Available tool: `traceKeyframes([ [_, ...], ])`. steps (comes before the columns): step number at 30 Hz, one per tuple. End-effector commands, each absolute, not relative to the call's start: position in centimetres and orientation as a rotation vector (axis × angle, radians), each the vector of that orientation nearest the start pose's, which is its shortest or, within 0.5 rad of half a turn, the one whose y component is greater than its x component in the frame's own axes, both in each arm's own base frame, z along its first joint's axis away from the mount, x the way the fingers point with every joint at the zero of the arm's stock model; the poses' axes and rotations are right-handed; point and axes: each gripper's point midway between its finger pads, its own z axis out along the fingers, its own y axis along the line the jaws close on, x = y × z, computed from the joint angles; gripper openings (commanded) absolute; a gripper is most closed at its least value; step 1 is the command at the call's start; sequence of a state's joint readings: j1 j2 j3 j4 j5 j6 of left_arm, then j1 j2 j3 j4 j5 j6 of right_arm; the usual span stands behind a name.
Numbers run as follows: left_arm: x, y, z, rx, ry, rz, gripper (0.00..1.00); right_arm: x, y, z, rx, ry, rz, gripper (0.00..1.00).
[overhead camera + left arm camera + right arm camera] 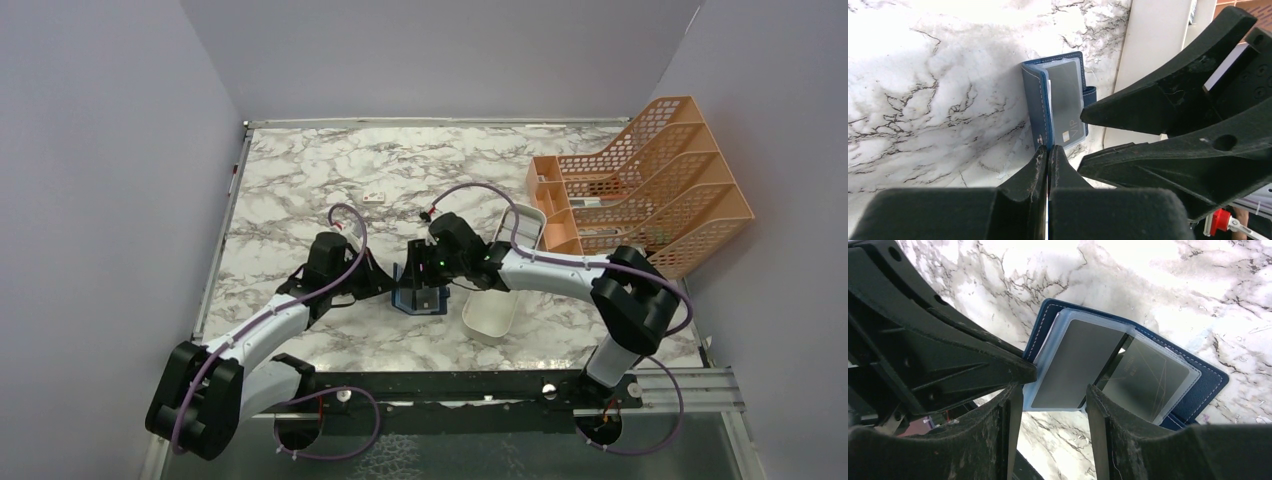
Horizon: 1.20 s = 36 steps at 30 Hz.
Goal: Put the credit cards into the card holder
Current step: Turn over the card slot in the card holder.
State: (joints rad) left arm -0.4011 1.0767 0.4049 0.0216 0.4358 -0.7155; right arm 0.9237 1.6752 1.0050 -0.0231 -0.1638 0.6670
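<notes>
So left hand (1048, 161) clamps the card holder (1035, 102); right hand (1053, 396) is part-open over a credit card (1078, 365) already in its sleeve, grip unclear.

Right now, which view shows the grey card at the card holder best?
Right wrist: the grey card fills mid-frame between the fingers of the right gripper, lying at the clear sleeve of the open card holder. Left wrist shows it smaller, foreshortened, VIP print visible. Top external: tiny, mostly covered by the right gripper.
</notes>
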Motion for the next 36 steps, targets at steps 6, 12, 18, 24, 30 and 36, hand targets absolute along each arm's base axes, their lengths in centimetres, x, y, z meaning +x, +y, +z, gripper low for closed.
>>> traceKeyframes([
  [6, 23.0, -20.4, 10.1, -0.09, 2.305, -1.054, 0.0, 23.0, 39.2, 8.2, -0.357, 2.455, 0.947, 0.55],
  [12, 22.8, -20.5, 10.7, -0.085, 2.286, -1.074, 0.0, 23.9, 40.1, 8.3, -0.323, 2.454, 0.945, 0.55],
  [18, 22.5, -20.9, 10.9, -0.073, 2.278, -1.114, 0.0, 24.0, 40.3, 7.5, -0.315, 2.474, 0.938, 0.55],
  [24, 22.3, -21.3, 11.4, -0.087, 2.26, -1.164, 0.0, 23.9, 40.0, 5.7, -0.309, 2.517, 0.9, 0.55],
  [30, 21.9, -21.6, 11.8, -0.119, 2.251, -1.225, 0.0, 23.7, 39.1, 4.3, -0.301, 2.545, 0.851, 0.54],
  [36, 22.0, -21.5, 12.3, -0.132, 2.239, -1.215, 0.0, 23.7, 38.3, 4.1, -0.307, 2.544, 0.81, 0.47],
])
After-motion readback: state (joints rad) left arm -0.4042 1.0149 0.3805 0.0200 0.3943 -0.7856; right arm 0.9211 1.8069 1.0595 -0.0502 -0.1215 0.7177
